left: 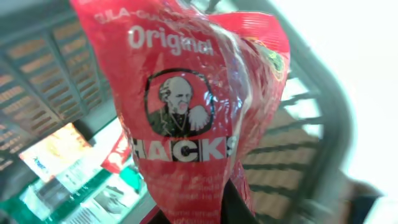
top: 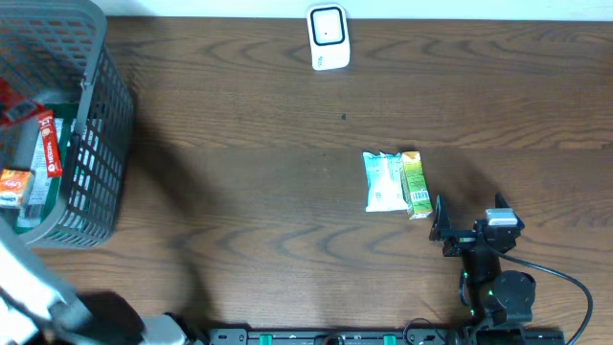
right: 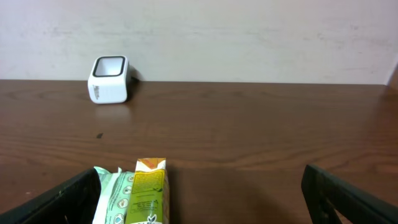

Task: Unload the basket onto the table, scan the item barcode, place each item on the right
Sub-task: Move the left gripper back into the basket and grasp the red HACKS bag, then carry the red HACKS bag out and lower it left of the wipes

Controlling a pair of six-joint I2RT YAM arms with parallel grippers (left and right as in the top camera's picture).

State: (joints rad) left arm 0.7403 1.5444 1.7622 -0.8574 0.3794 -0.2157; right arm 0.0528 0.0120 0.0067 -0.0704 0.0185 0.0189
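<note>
A red "Hacks Original" candy bag [left: 193, 106] fills the left wrist view, hanging above the inside of the grey basket [left: 37, 68]. My left gripper [left: 211, 214] is shut on the bag's lower end, with a dark finger [left: 239, 205] showing beside it. The bag's barcode is not visible. The white barcode scanner [top: 328, 36] stands at the table's far edge, also seen in the right wrist view as the scanner [right: 110, 79]. My right gripper [right: 202, 205] is open near the front right of the table, holding nothing.
The grey basket [top: 96, 144] at the far left holds several packets. A pale green packet [top: 385, 182] and a green carton [top: 415, 185] lie side by side just ahead of the right gripper [top: 466, 222]. The carton [right: 146, 193] lies on the table, not between the right fingers.
</note>
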